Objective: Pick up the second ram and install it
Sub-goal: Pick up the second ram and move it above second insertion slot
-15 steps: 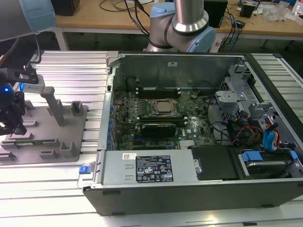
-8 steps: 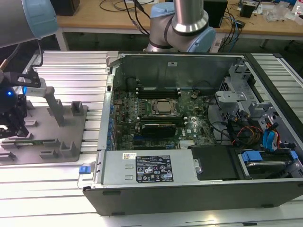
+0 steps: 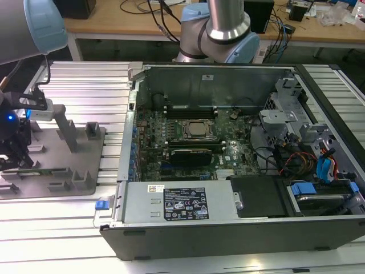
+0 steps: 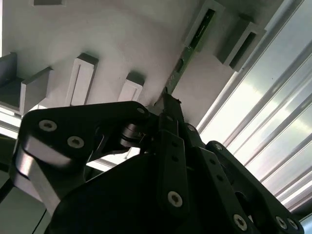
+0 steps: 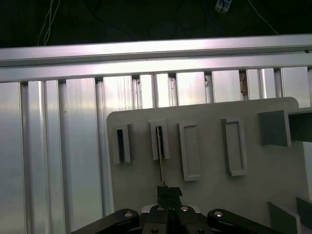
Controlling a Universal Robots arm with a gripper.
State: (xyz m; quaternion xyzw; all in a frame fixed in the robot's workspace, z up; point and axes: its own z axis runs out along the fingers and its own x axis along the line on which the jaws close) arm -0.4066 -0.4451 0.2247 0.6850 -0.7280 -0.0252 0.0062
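Your gripper [image 5: 169, 191] has its fingers pinched shut on the near end of the second ram [image 5: 160, 161], a thin green stick seen edge-on in both wrist views. The stick's far end sits in a slot of the grey holder tray [image 5: 273, 185], between other slotted posts. In the exterior view the gripper [image 3: 17, 158] hangs over that tray [image 3: 57, 157] at the exterior view's left, well apart from the open computer case [image 3: 228, 240].

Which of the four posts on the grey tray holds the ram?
The post straight in line with the fingers: the second ram stands in its slot.
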